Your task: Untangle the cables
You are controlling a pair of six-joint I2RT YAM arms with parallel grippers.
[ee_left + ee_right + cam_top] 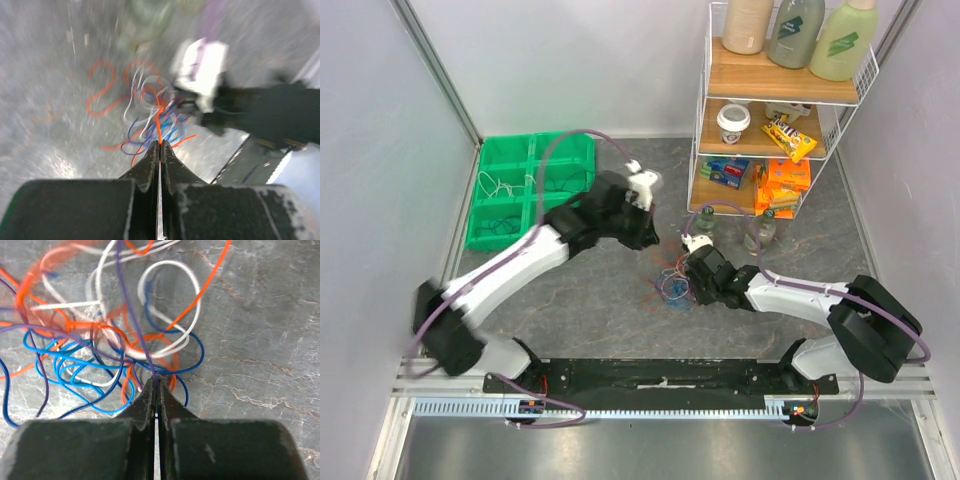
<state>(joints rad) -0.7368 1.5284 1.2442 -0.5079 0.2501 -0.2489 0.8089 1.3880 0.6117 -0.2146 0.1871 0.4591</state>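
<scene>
The cables (672, 285) lie as a loose tangle of orange, blue, white and purple wires on the grey table, between the two arms. In the left wrist view an orange cable (158, 120) runs straight up out of my left gripper (160, 145), which is shut on it above the tangle (150, 120). My right gripper (156, 382) is shut on a thin purple cable (134, 315) that rises from its tips across the tangle (100, 350). In the top view the left gripper (650, 240) hovers just behind the tangle and the right gripper (692, 272) sits at its right side.
A green divided bin (525, 190) holding white wires stands at the back left. A wire shelf rack (770, 110) with bottles and snack packs stands at the back right, with two small bottles (760, 232) in front of it. Grey walls close both sides.
</scene>
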